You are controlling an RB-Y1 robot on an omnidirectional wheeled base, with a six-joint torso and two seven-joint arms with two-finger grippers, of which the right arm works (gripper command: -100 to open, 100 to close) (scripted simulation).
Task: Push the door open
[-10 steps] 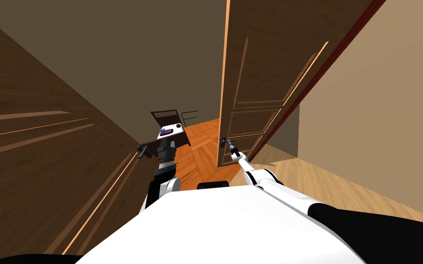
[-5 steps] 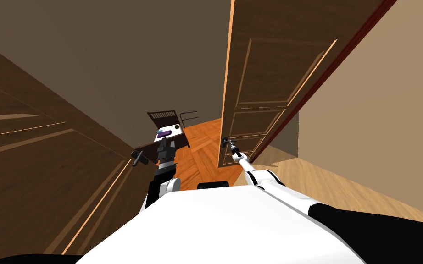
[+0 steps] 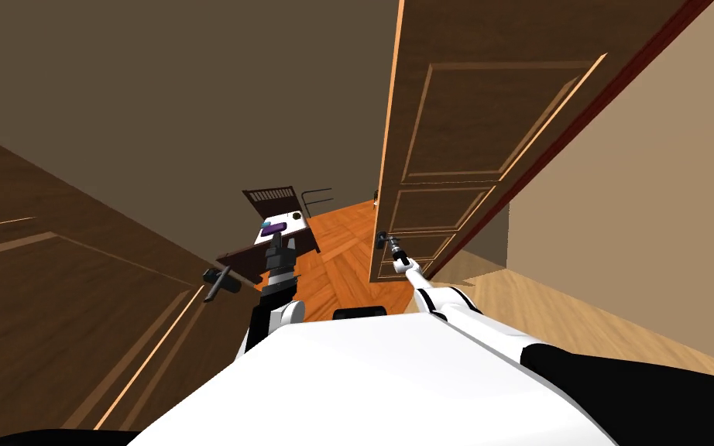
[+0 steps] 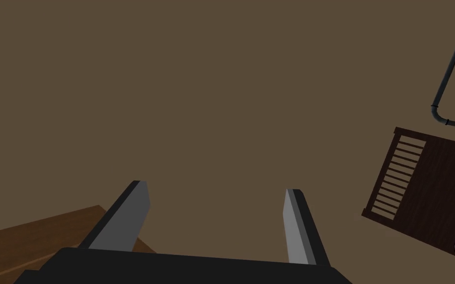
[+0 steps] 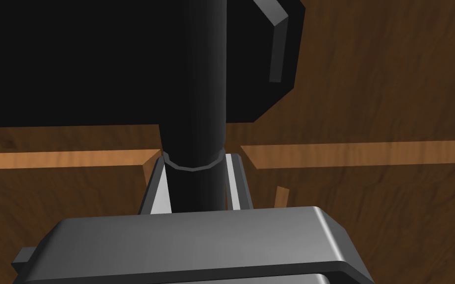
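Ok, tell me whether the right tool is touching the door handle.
Touching. The right wrist view shows the right tool shut on the dark door handle, with both fingers pressed against its sides and no gap.

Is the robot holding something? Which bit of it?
The right gripper is shut on the door handle, pinching its dark round bar. The left gripper is open, holding nothing.

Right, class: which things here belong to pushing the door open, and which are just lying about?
Belongs to the job: panelled door; dark handle; right gripper, shut on that handle.
Just lying about: slatted dark panel; white tabletop; purple object on it; dark pipe; left-hand door.
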